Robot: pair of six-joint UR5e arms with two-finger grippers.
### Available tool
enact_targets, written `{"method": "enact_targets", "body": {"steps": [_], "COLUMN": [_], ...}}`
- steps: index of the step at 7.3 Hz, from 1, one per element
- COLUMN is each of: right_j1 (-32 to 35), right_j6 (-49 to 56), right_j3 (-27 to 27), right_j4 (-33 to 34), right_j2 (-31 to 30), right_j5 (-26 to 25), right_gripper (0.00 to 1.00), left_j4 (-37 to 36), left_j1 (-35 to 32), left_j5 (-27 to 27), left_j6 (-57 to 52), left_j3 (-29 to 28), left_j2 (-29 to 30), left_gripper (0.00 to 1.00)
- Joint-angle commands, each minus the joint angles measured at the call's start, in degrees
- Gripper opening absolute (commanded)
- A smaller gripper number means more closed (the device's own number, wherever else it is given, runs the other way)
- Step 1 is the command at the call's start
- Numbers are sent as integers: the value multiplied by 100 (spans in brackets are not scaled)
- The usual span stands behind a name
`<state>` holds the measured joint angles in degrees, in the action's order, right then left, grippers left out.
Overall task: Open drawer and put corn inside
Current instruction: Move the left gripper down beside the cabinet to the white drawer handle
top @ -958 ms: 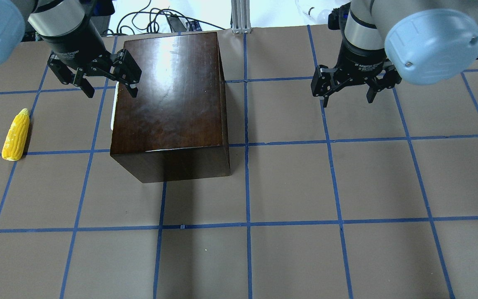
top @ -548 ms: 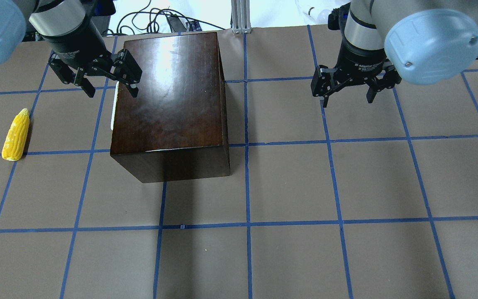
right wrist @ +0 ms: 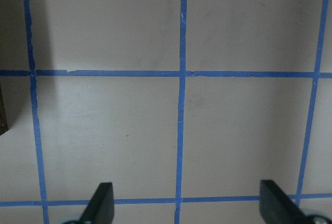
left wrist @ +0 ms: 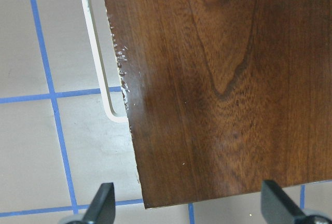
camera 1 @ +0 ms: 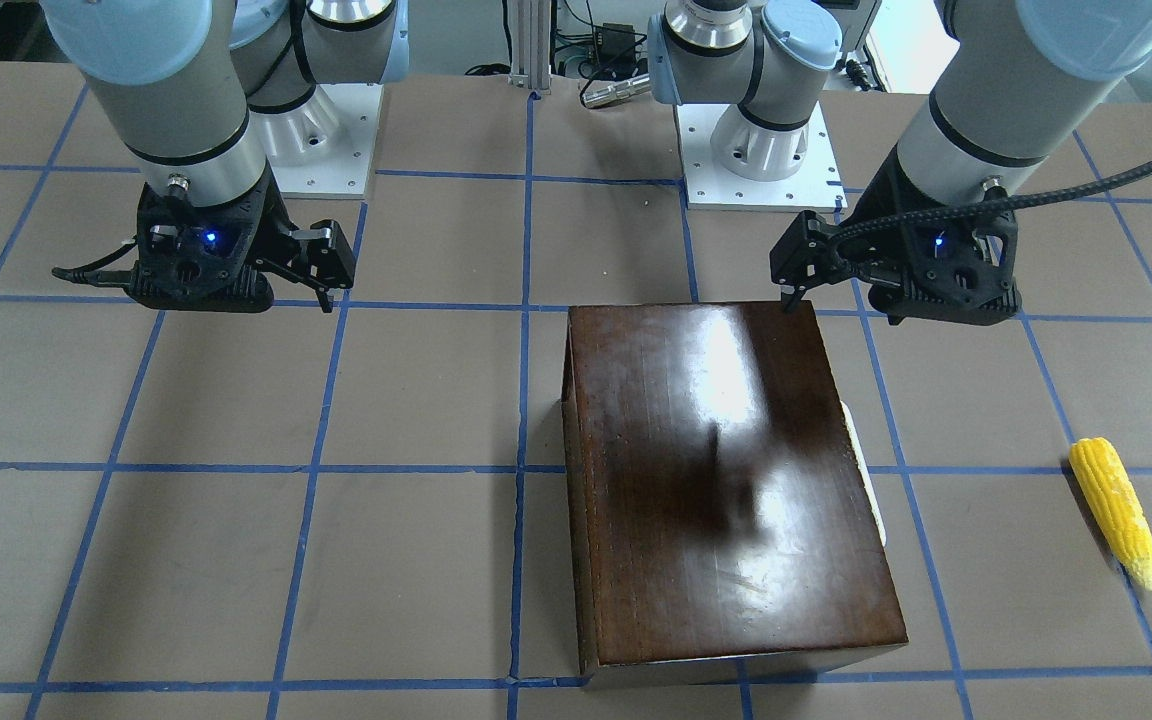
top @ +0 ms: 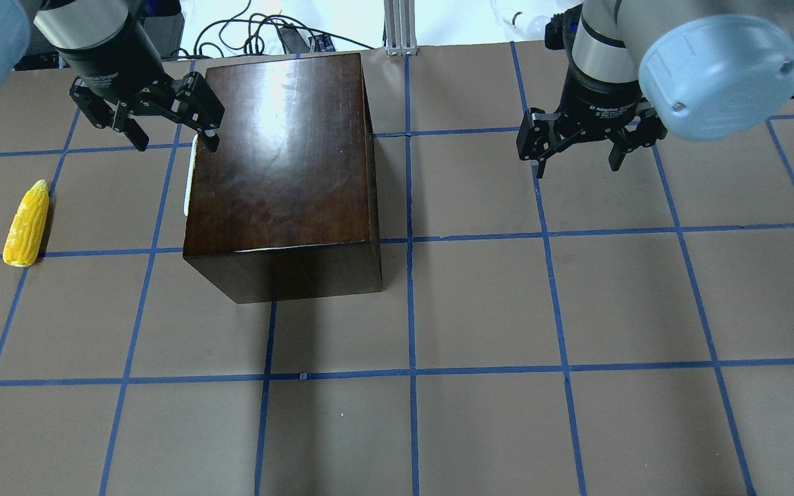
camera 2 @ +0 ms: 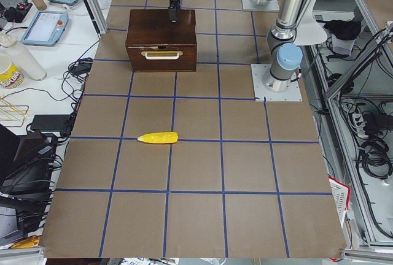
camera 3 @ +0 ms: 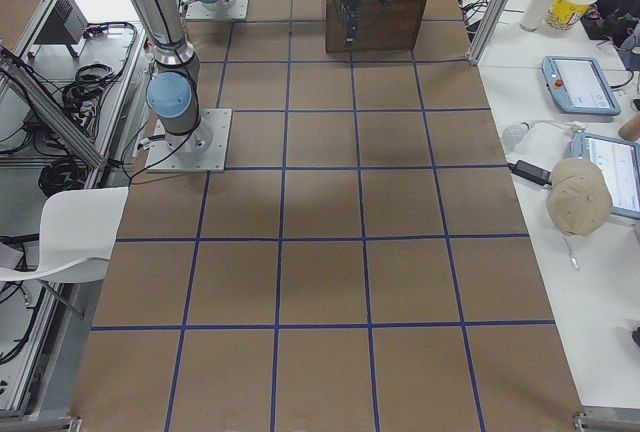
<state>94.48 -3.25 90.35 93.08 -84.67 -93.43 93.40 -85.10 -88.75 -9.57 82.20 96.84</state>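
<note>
The dark-brown box (top: 280,158) stands on the table with its drawer shut. The drawer's front (camera 2: 161,62) faces the robot's left and carries a white handle (top: 189,176), which also shows in the left wrist view (left wrist: 98,53). The yellow corn (top: 26,224) lies on the table left of the box, apart from it, and also shows in the front-facing view (camera 1: 1114,510). My left gripper (top: 176,143) is open and empty, hovering over the box's corner on the handle side. My right gripper (top: 576,165) is open and empty above bare table, right of the box.
The brown table is marked with a blue tape grid (top: 411,372). Cables (top: 266,34) and an aluminium post (top: 400,27) sit past the table edge behind the box. The arm bases (camera 1: 756,150) stand on white plates.
My left gripper has moved a little along the box's handle side toward its corner, still open. The right arm, box and corn have not moved.
</note>
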Motion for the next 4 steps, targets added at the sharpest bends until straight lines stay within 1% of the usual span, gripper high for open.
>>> {"method": "enact_targets", "body": {"steps": [1,2,3,4], "right_j1": [0,0,0,0], "right_j6": [0,0,0,0], "right_j3": [0,0,0,0], "right_j4": [9,9,0,9], "right_j2": [-6,-6,-6,-6], "right_j5": [0,-9,-9,-9], "right_gripper": [100,100,100,100], "left_j4": [-15,-24,-85,-242], "left_j1": [867,1246,1511,1722], "left_j5": [268,514,560,918], "left_j6": [-533,-832,-1236,-1388], "left_j3": [-99,-108,-108,-90], "left_j2": [115,255,431,607], "left_gripper": [100,100,100,100]}}
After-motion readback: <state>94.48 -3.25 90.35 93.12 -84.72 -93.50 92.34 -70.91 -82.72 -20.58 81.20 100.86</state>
